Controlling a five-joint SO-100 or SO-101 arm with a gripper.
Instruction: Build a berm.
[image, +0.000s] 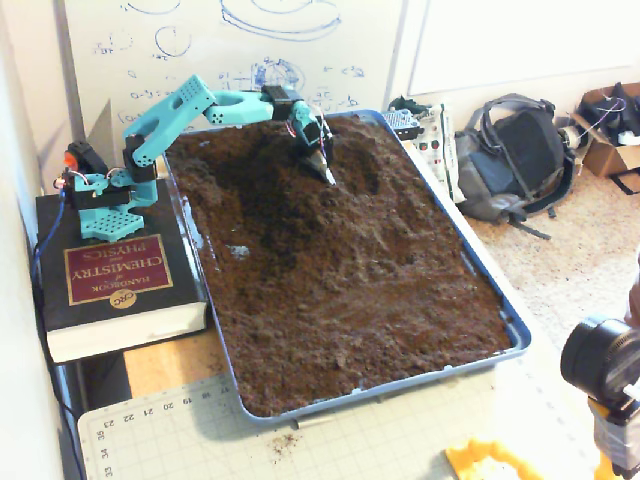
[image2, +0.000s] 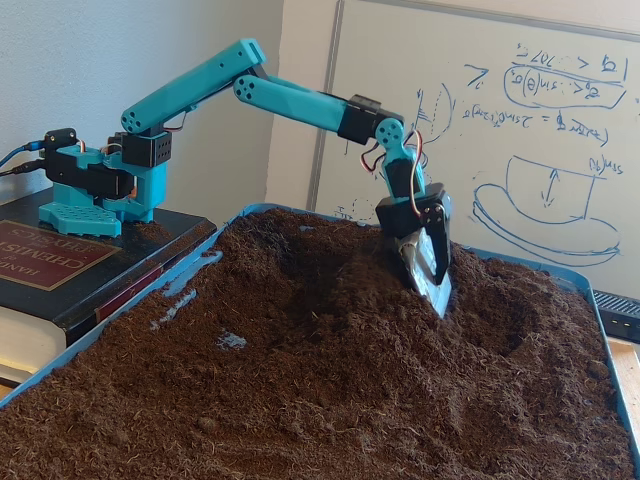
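A blue tray (image: 500, 300) is sitting on the desk, filled edge to edge with dark soil (image: 350, 290), and the berm (image2: 330, 300) is taking shape as a ridge rising through the far half of it, running from near the whiteboard end toward the middle. The teal arm (image2: 200, 85) is standing on a thick book (image: 115, 280) beside the tray and reaching over the ridge. Its tool (image2: 430, 285) is carrying a pale scoop blade pointing steeply down, its tip touching or just digging into the crest; whether there are jaws at all, and how they are standing, I cannot tell. To my eye the step in hand is dragging loose soil up onto the ridge, and the next move is calling for a reach away from the arm's base with the blade lifted out of the soil. The low side view is showing the slopes and a hollow (image2: 510, 320) just right of the blade; the high view is flattening the height but showing the tray's whole layout and the flatter near half.
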